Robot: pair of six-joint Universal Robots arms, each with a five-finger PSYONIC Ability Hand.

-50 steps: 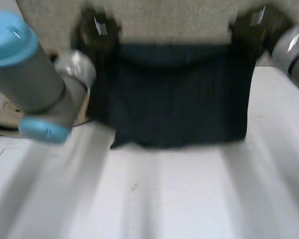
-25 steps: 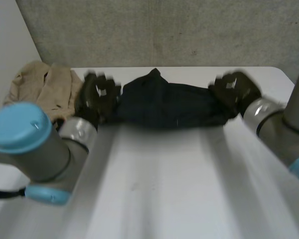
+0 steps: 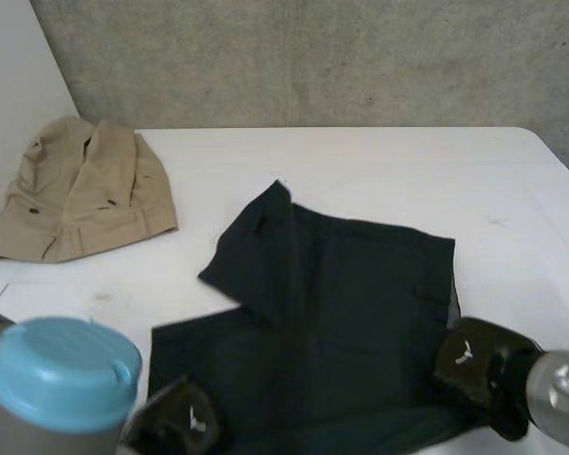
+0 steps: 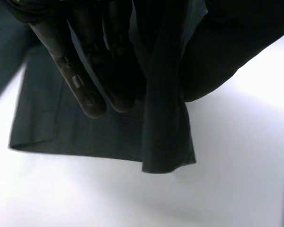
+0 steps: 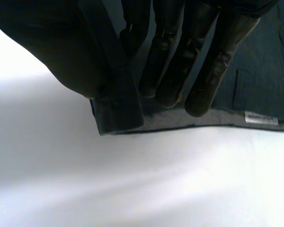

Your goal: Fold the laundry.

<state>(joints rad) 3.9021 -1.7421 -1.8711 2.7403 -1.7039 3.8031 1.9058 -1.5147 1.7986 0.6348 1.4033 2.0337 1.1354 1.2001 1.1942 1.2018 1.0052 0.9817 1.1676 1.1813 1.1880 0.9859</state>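
Left hand (image 4: 80, 80) is clamped on the near-left corner of a dark garment (image 3: 341, 313): a strip of the cloth is pinched between the thumb and the straight fingers. The right hand (image 5: 177, 56) is closed in the same way on the near-right corner, where the hem is gripped between its thumb and fingers. The garment is spread on the white table (image 3: 379, 161), from the table's middle down to its near edge, where both hands are seen. It is a very dark blue-green. One flap is folded over at the far-left side and comes to a point. A paler lining is seen along the right edge, and a small white label (image 5: 260, 118) is sewn by the hem beside the right hand's fingertips. A beige garment (image 3: 85, 185) is crumpled at the table's far-left corner, well apart from the dark one.
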